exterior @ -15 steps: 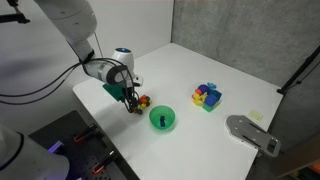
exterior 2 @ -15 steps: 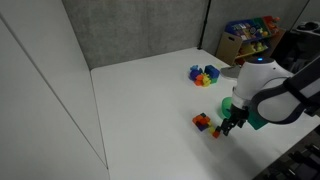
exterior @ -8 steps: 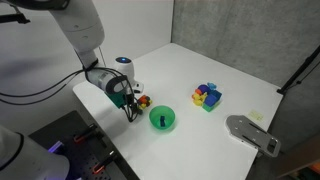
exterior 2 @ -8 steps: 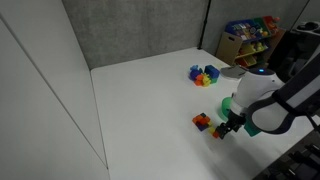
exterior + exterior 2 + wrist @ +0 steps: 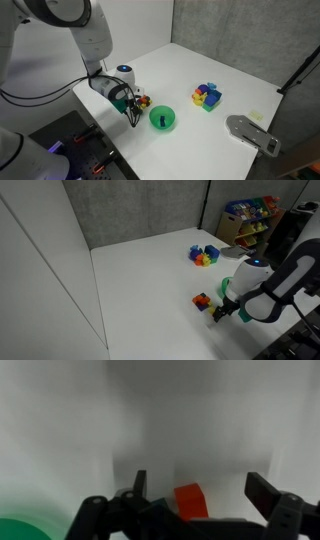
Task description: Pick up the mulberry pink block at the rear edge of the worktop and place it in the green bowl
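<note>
My gripper (image 5: 132, 112) is open and low over the table, right beside a small cluster of blocks (image 5: 143, 100). In the wrist view a red block (image 5: 190, 500) lies on the table between the open fingers (image 5: 200, 488), untouched. That cluster shows as red blocks (image 5: 202, 301) next to the gripper (image 5: 221, 313). I cannot make out a mulberry pink block there. The green bowl (image 5: 162, 119) holds a blue block just beyond the cluster. Its rim shows at the bottom left of the wrist view (image 5: 20, 528). The arm hides most of it in an exterior view.
A second cluster of blue, yellow, green and pinkish blocks (image 5: 207, 96) sits farther along the white table and shows in both exterior views (image 5: 204, 255). A grey device (image 5: 250, 133) lies on the table's edge. A shelf of toys (image 5: 248, 220) stands behind.
The gripper has come down and shifted a little toward the table's near edge, beside the small cluster. It stays open. The blocks and bowl have not moved.
</note>
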Action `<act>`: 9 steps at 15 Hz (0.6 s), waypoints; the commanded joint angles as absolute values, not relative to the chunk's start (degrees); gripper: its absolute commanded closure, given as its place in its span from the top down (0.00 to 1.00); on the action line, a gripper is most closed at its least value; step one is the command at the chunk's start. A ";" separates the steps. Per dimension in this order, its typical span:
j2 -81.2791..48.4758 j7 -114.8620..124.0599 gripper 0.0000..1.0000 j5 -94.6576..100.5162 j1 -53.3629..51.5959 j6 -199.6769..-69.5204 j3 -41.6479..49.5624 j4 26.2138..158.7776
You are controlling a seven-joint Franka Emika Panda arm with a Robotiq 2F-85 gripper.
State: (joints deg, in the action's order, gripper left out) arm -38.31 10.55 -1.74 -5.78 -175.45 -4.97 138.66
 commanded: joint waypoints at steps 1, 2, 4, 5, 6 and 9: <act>-42.02 7.37 1.00 -2.42 -4.05 -177.08 -6.44 135.20; -42.74 6.88 1.00 -2.30 -3.73 -177.39 -6.74 134.54; -43.96 5.79 1.00 -2.01 -3.31 -177.59 -7.18 133.27; -44.44 5.28 1.00 -1.90 -3.08 -177.66 -7.46 132.74; -44.67 4.73 1.00 -1.85 -2.68 -177.58 -7.92 132.41; -44.78 3.47 1.00 -1.70 -2.14 -177.40 -8.67 131.93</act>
